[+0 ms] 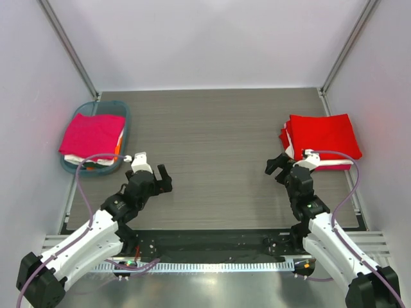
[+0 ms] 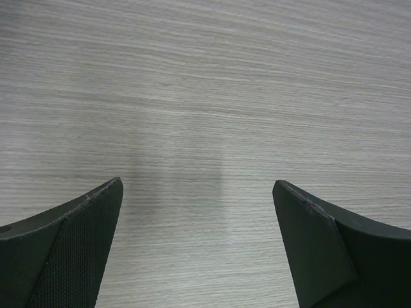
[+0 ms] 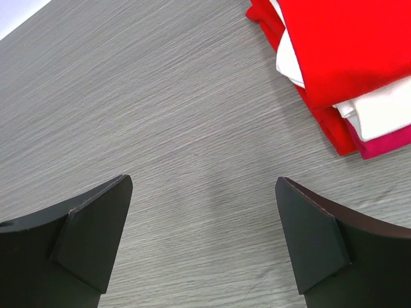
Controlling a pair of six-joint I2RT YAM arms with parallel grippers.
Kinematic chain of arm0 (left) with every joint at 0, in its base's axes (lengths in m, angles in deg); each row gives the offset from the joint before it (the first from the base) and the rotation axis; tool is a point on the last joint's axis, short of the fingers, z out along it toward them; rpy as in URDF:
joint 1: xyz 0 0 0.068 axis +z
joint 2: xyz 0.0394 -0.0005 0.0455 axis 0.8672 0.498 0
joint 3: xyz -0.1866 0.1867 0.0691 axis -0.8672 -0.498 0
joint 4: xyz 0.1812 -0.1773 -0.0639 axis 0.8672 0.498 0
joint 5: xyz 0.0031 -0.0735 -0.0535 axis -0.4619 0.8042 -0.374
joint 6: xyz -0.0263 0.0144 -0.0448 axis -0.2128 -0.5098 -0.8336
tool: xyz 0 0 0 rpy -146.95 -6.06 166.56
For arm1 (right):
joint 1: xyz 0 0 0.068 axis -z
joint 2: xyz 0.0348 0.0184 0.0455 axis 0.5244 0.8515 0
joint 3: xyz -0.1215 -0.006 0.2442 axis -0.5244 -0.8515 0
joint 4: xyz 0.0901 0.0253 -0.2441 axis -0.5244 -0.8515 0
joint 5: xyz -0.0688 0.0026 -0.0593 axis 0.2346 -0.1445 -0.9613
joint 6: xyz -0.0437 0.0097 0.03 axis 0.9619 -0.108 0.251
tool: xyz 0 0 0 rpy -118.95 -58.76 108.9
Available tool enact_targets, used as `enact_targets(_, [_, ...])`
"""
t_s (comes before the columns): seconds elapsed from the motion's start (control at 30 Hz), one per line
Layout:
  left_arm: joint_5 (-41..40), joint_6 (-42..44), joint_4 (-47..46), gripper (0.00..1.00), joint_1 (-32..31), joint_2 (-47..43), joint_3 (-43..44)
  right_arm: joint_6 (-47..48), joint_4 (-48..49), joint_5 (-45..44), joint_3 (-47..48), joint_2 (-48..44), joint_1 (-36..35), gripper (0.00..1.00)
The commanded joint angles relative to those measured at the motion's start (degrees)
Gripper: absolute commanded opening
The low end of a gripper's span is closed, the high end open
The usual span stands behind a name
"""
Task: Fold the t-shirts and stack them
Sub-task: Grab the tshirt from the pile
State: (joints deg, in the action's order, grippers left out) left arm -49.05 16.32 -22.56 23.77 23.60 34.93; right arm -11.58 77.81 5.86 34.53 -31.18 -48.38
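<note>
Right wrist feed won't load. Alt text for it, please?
A folded stack of t-shirts, red on top with white and pink edges beneath, lies upper right on the grey table. The right tool is open and empty.

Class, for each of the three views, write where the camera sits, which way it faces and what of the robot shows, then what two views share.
Top external: above and behind the arms, looking down at the table; both arms, left gripper and right gripper show.
Left wrist: on that wrist, looking down at bare tabletop between its open fingers.
Right wrist: on that wrist, looking down at the table between its open fingers.
Shared: top external and right wrist both show the red t-shirt stack.
</note>
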Motion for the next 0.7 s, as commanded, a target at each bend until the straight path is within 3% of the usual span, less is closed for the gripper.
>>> enact_targets(0.0, [-3.7, -2.2, 1.7, 1.00, 0.2, 1.8, 4.1, -0.1, 2.9, -1.5, -0.2, -0.6, 0.0, 1.00])
enact_targets(0.07, [-8.8, -8.4, 8.2, 0.97, 0.4, 3.5, 8.2, -0.6, 2.8, -1.7, -0.2, -0.2, 0.0, 1.00])
enact_targets(0.2, [-10.4, -15.0, 18.5, 0.90, 4.3, 4.7, 17.7, -1.2, 1.8, -2.9, 0.3, 1.1, 0.0, 0.97])
enact_targets(0.3, [-8.7, -14.2, 20.9, 0.89, 14.5, 6.1, 23.5, -1.2, 1.7, -2.4, 0.5, 1.5, 0.0, 0.96])
enact_targets(0.37, [-5.9, -13.2, 21.0, 0.82, 19.8, 8.3, 27.2, -1.4, 1.7, -3.2, 0.5, 1.6, 0.0, 0.96])
enact_targets(0.5, [6.4, -10.4, 21.1, 0.77, 40.3, 16.9, 33.4, -1.4, 1.6, -3.1, 0.4, 1.5, 0.0, 0.95])
enact_targets(0.6, [11.3, -10.4, 19.7, 0.72, 48.6, 25.5, 37.2, -1.4, 1.3, -3.0, 0.5, 1.2, -0.1, 0.94])
enact_targets(0.67, [11.9, -11.1, 19.8, 0.68, 50.8, 32.3, 40.5, -1.5, 1.4, -2.9, 0.4, 1.1, 0.0, 0.94])
